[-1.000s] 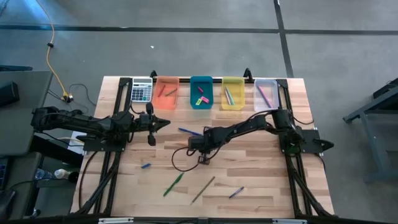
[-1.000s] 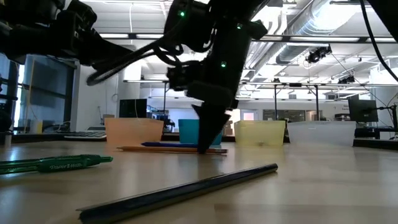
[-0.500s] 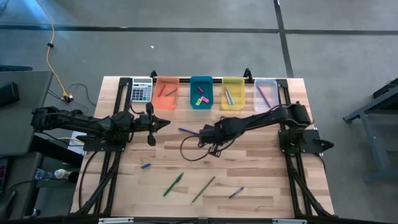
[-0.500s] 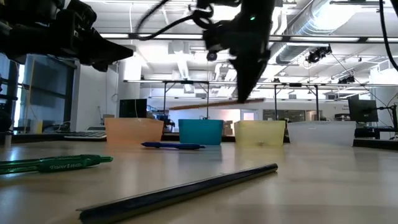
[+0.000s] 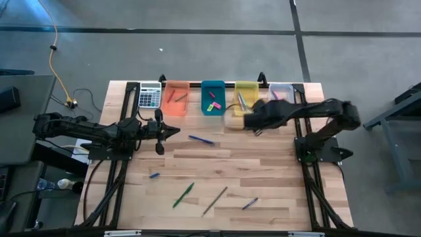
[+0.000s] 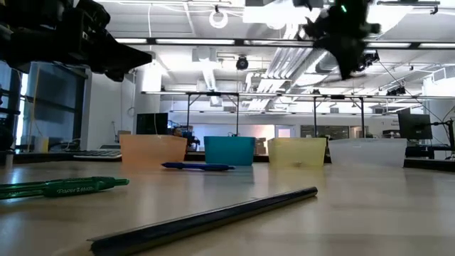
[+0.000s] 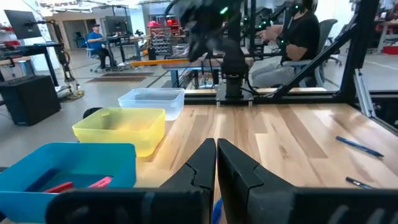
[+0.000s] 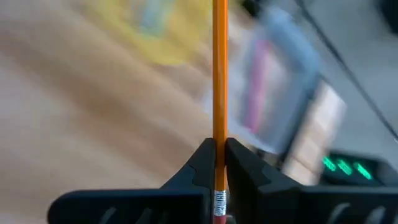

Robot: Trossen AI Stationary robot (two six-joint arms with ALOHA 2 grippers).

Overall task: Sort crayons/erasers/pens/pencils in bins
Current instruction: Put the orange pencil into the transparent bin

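Note:
My right gripper (image 5: pixel 248 120) hangs above the table in front of the yellow bin (image 5: pixel 246 100) and the clear bin (image 5: pixel 281 99), shut on an orange pencil (image 8: pixel 219 74). The low view shows this gripper (image 6: pixel 346 44) high up. The orange bin (image 5: pixel 175 99) and the teal bin (image 5: pixel 212 97) stand left of them; the teal one holds small pink and yellow-green erasers (image 5: pixel 212 104). My left gripper (image 5: pixel 176 130) waits shut at the left, level above the table. A blue pen (image 5: pixel 201 139), a green pen (image 5: pixel 183 195) and a dark pencil (image 5: pixel 215 200) lie flat on the wood. My right gripper pinches the orange pencil between its two fingers, close to the end with the pale band (image 8: pixel 216 200). The long remainder of the pencil sticks out past the fingertips (image 8: pixel 205 155). The pencil is lifted clear of the table.
A grey calculator (image 5: pixel 150 96) lies left of the orange bin at the far edge. Two short blue sticks (image 5: pixel 154 175) (image 5: pixel 249 203) lie on the near half. People sit in the room beyond the table in the left wrist view.
My right gripper has risen from the table's middle with the orange pencil and swung toward the far right, to the yellow and clear bins, rolling its wrist. The pencil, which lay beside the blue pen, is lifted clear. The blue pen has stayed where it was.

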